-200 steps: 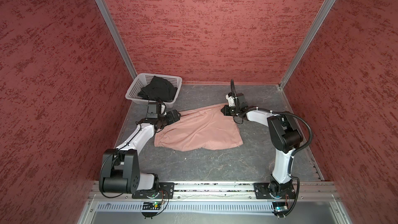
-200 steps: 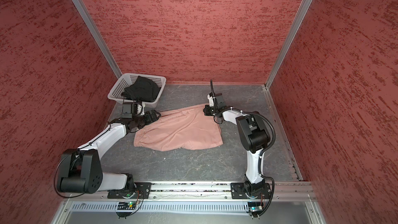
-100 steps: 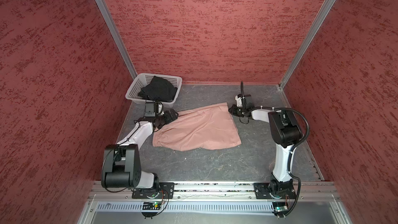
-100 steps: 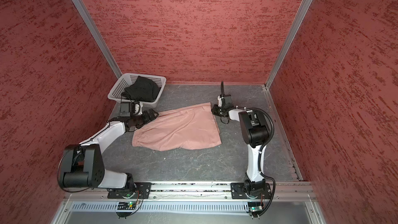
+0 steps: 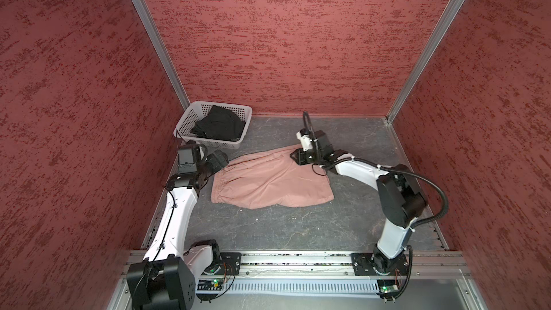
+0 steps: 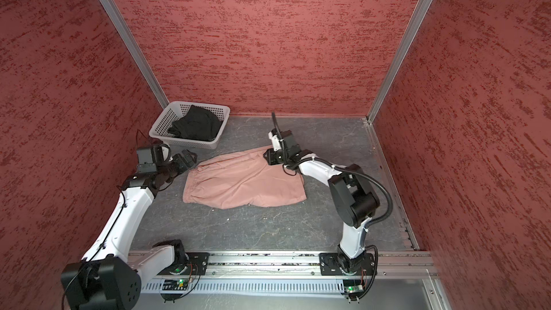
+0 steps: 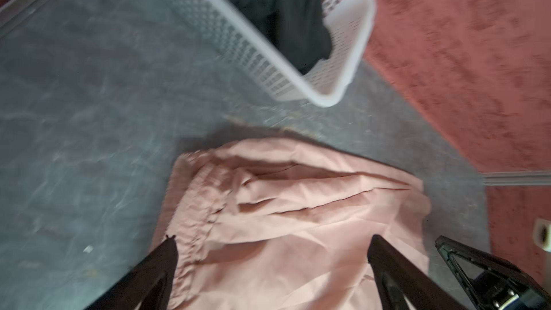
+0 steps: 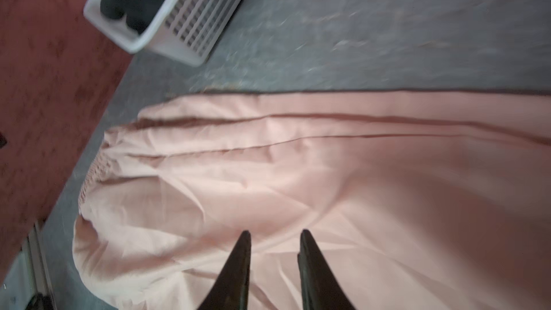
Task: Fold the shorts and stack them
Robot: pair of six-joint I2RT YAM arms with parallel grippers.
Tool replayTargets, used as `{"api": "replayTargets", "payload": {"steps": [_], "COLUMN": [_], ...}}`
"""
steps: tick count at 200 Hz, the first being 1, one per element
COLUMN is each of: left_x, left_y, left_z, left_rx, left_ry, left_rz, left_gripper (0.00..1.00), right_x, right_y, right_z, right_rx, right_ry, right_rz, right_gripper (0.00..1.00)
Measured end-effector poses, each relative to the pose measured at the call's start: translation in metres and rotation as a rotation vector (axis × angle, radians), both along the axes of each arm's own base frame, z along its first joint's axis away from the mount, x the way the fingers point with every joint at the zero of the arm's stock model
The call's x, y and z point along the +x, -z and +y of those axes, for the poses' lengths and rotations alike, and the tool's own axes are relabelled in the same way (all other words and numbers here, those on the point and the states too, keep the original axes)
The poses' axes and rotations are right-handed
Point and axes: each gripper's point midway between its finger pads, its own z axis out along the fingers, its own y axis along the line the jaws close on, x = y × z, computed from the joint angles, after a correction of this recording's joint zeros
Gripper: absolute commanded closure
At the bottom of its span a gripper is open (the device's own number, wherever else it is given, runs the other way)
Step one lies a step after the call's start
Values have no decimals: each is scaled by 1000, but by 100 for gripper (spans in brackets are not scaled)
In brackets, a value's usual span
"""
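Here, pink shorts (image 5: 268,180) spread, right fingers (image 8: 235,272) apparently parted

In both top views the left gripper (image 5: 220,159) is held centre-left, jaws spread wide; the right gripper (image 5: 294,156) is held just right of centre, jaws narrowly parted.
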Motion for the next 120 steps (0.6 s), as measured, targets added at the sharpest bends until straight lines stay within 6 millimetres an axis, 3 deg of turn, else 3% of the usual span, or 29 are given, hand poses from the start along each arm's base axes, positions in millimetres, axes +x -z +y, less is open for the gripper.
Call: {"api": "replayTargets", "payload": {"steps": [19, 44, 96, 120], "left_x": [-15, -23, -24, -24], "left_y": [22, 26, 37, 37], "left_z": [11, 13, 7, 1], "left_rx": [-15, -24, -65, -90], "left_ry": [-59, -77, -57, -37], "left_rz": [73, 89, 136, 129], "left_gripper": [0, 1, 1, 1], "right_x": [-25, -41, -34, -33], "right_y": [35, 67, 85, 86], "right_z": [39, 50, 21, -17], "right_rx": [-33, -59, -69, -36], "right_ry": [-82, -100, -13, 72], "right_rz": [60, 131, 180, 208], "right_gripper": [80, 82, 85, 84]}}
